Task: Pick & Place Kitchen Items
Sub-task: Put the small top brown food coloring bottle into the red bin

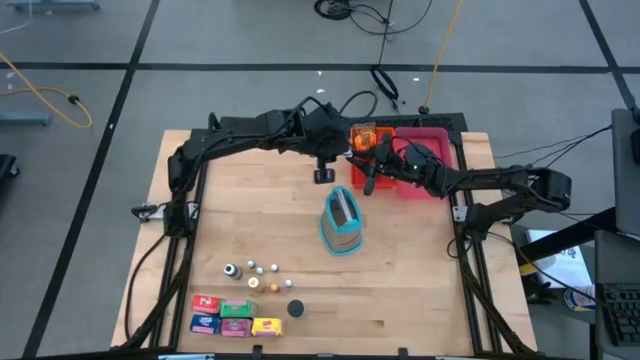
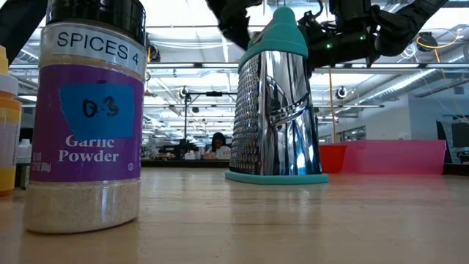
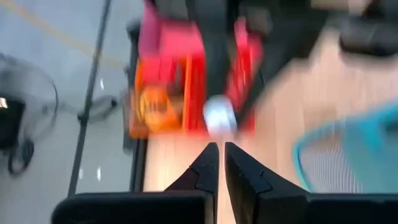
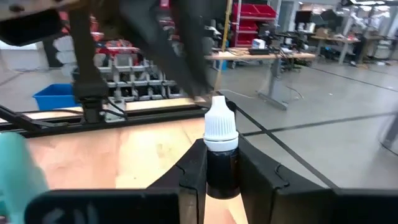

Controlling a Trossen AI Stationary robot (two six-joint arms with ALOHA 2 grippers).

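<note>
Nearest in the low view, a jar [image 2: 89,117] on the table [image 1: 420,290] reads "SPICES 4", "Garlic Powder", with "03" handwritten on blue tape. At the table's 7 o'clock edge sit the remaining bottles [image 1: 252,270] and boxes [image 1: 235,317]; the grater [image 1: 342,222] stands at centre. Toward 1 o'clock, the right gripper [image 4: 221,177] is clamped on a dark, white-capped bottle [image 4: 221,155] near the pink tray [image 1: 432,135], while the left gripper [image 3: 219,163] has fingers together, empty.
</note>
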